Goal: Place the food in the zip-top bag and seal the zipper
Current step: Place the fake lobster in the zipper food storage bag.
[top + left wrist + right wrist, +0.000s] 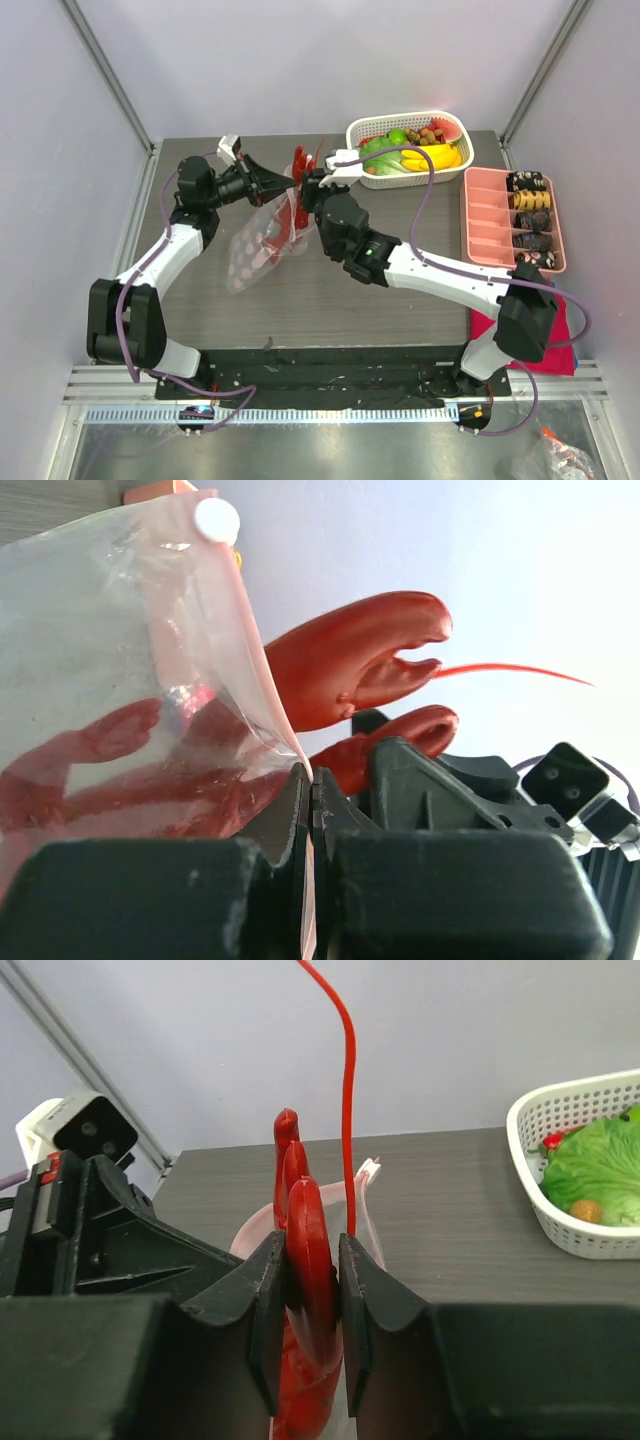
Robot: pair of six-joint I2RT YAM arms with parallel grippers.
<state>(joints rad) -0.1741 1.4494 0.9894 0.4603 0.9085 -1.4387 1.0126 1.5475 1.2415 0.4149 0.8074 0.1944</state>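
Note:
The clear zip-top bag hangs slanted over the table, lifted by its mouth. My left gripper is shut on the bag's pinkish zipper edge, which runs pinched between the jaws. A red toy lobster, a piece of the food, stands at the bag's mouth, claws up and its lower body inside the plastic. My right gripper is shut on one of the lobster's claws just above the bag mouth. More food, bananas and green pieces among it, lies in the white basket.
The white lattice basket with green lettuce stands at the back right. A pink compartment tray with dark items is on the right edge. A red cloth lies by the right arm's base.

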